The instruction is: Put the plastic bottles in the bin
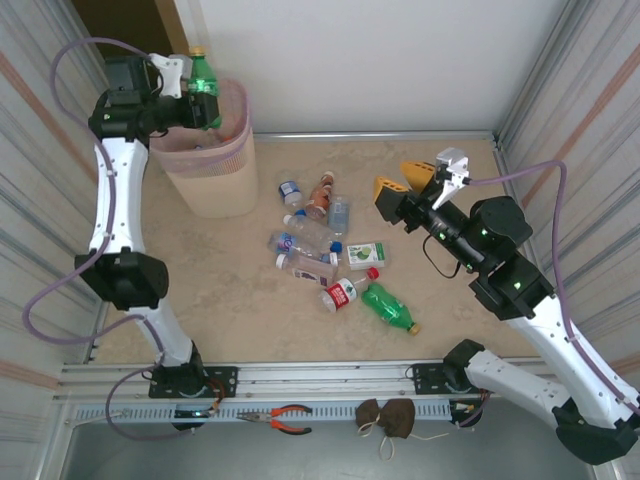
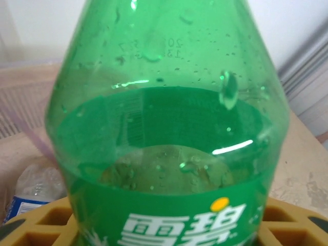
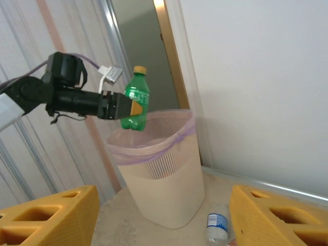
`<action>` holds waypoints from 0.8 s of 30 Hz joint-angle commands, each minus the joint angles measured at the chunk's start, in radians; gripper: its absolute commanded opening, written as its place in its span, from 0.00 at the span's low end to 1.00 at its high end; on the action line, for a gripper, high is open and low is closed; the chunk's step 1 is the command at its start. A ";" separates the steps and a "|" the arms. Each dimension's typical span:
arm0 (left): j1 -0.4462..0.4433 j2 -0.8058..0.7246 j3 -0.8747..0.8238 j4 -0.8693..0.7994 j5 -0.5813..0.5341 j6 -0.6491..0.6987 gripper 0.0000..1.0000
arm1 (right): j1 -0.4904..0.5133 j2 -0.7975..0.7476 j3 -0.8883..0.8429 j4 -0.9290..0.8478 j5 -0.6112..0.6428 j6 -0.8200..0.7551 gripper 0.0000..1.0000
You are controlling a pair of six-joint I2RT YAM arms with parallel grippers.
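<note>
left gripper (image 1: 200, 104) gripped the green bottle (image 1: 203, 82) upright above the bin (image 1: 213, 190) at upper left, just inside its far rim, likely set to drop it in, while the right gripper (image 1: 403, 181) hung open and empty right of the loose bottles (image 1: 318, 245) mid-bench (image 1: 230, 300), with bare room around.

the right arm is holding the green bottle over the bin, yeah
Wrong side: it is the left. In the right wrist view the left fingers grip the green bottle over the bin, while the right fingers stand open and empty.
</note>
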 commanded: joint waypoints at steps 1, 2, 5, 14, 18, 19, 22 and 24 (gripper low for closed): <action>0.021 0.058 0.073 -0.092 -0.012 0.004 0.49 | -0.009 0.004 0.038 0.002 0.002 -0.031 0.67; 0.024 0.074 0.078 -0.098 -0.015 0.006 0.49 | -0.010 0.005 0.037 0.001 0.001 -0.030 0.67; 0.036 0.123 0.090 -0.116 -0.017 0.006 0.49 | -0.013 0.005 0.036 -0.001 0.001 -0.030 0.67; 0.048 0.233 0.095 -0.182 -0.069 0.029 0.54 | -0.023 0.001 0.028 -0.007 -0.003 -0.030 0.67; 0.047 0.288 0.090 -0.193 -0.077 0.031 0.58 | -0.028 -0.002 0.020 -0.010 -0.005 -0.026 0.67; 0.047 0.292 0.089 -0.195 -0.078 0.033 0.59 | -0.029 -0.002 0.018 -0.009 -0.005 -0.026 0.67; 0.047 0.297 0.089 -0.194 -0.082 0.031 0.64 | -0.034 -0.008 0.010 -0.011 -0.004 -0.023 0.68; 0.047 0.287 0.089 -0.192 -0.089 0.029 0.68 | -0.036 -0.013 0.009 -0.013 -0.005 -0.021 0.68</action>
